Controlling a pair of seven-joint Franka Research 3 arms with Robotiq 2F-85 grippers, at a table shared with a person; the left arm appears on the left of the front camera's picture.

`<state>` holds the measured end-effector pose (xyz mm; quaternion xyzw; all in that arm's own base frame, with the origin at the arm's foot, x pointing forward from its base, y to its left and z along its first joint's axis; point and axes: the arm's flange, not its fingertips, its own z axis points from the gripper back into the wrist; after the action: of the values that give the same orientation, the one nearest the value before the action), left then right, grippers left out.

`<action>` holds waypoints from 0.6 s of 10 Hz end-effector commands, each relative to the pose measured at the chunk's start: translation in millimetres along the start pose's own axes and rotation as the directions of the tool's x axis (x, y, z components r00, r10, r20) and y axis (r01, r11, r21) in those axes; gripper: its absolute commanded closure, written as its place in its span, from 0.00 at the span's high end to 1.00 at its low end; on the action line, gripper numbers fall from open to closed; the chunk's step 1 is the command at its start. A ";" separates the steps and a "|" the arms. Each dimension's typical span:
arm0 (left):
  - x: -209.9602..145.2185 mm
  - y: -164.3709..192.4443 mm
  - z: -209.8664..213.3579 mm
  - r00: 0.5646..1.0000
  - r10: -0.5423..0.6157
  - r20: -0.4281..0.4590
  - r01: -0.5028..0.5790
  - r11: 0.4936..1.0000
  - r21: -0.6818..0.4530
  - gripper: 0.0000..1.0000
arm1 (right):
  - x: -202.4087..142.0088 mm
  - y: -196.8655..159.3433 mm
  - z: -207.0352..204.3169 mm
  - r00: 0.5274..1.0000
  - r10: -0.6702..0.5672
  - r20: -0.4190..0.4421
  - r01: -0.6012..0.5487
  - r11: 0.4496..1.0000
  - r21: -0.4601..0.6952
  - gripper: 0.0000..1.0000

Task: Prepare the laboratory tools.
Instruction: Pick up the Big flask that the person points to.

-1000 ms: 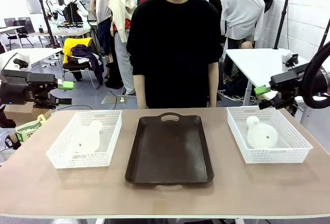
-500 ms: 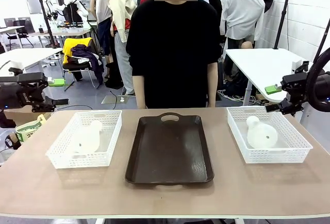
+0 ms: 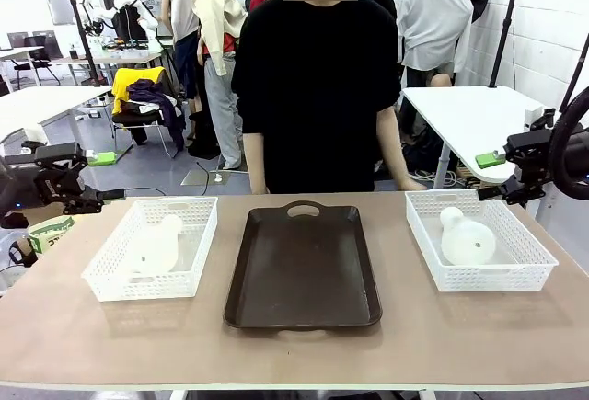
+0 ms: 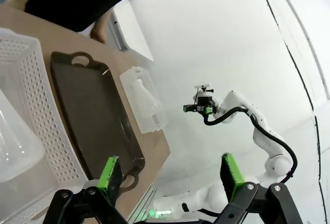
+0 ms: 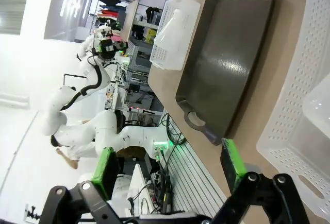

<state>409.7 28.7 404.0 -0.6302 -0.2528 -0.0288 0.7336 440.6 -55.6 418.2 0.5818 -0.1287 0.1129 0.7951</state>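
Now one conical flask (image 3: pixel 155 245) is laid in a mesh basket (image 3: pixel 101 273) at nine o'clock from the brown tray (image 3: pixel 304 271), another flask (image 3: pixel 465 237) at three o'clock. The left claw (image 3: pixel 103 177) and right claw (image 3: pixel 489 177) are held wide open, empty.

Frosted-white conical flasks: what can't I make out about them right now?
- Left frosted-white conical flask: left wrist view, cut off by the left edge.
- Right flask: right wrist view, cut off by the right edge.
- Both outlines: front view, faint against the white mesh baskets.

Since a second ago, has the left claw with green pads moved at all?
Yes. The left gripper has drawn back toward the picture's left and slightly lower, away from the left basket.
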 end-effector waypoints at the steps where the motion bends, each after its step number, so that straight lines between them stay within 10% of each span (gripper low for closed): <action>1: 3.3 -19.0 4.7 0.998 -0.062 -0.003 0.062 0.996 0.066 1.00 | 2.9 0.8 -7.2 1.000 0.015 0.018 -0.016 1.000 0.016 1.00; 6: 0.0 0.0 0.0 1.000 0.000 0.000 0.000 1.000 0.000 1.00 | 0.0 0.0 0.0 1.000 0.000 0.000 0.000 1.000 0.000 1.00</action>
<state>408.2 31.4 404.2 -0.6224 -0.2420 -0.0317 0.7436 440.4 -56.7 417.9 0.5806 -0.1291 0.1116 0.7961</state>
